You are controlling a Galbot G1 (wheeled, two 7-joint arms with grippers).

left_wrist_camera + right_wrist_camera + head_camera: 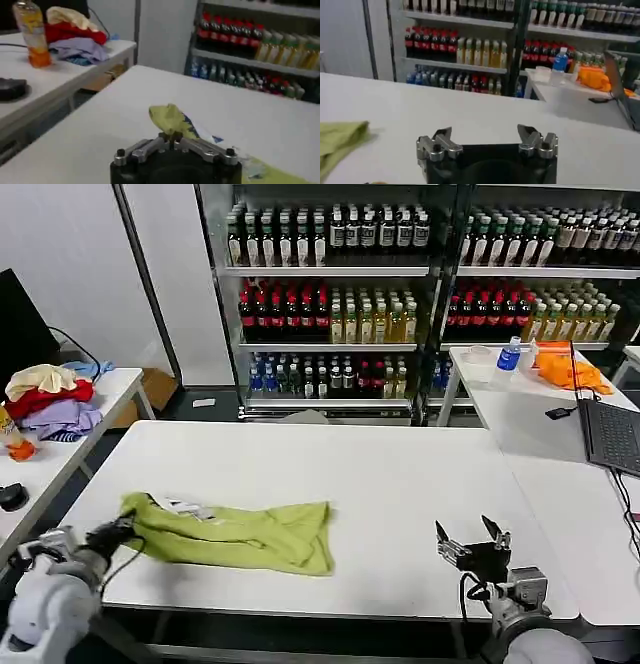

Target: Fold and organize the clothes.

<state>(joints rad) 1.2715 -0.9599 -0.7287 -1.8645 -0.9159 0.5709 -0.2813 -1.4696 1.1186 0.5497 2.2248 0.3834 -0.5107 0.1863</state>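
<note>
The clothes, one lime yellow-green T-shirt [240, 534], lie in a long crumpled band across the front left of the white table [350, 474], with a whitish print showing near its left end. My left gripper [122, 527] is at that left end, shut on a raised fold of the T-shirt [170, 120]. My right gripper [470, 537] stands open over the bare table at the front right, well apart from the shirt, whose right end [340, 140] lies off to its side.
A side table on the left holds a heap of cream, red and lilac garments [50, 399] and an orange bottle [12, 434]. On the right stand a laptop [610, 434], an orange cloth [565, 369] and a blue-capped bottle [509, 354]. Drink shelves [400, 294] fill the back.
</note>
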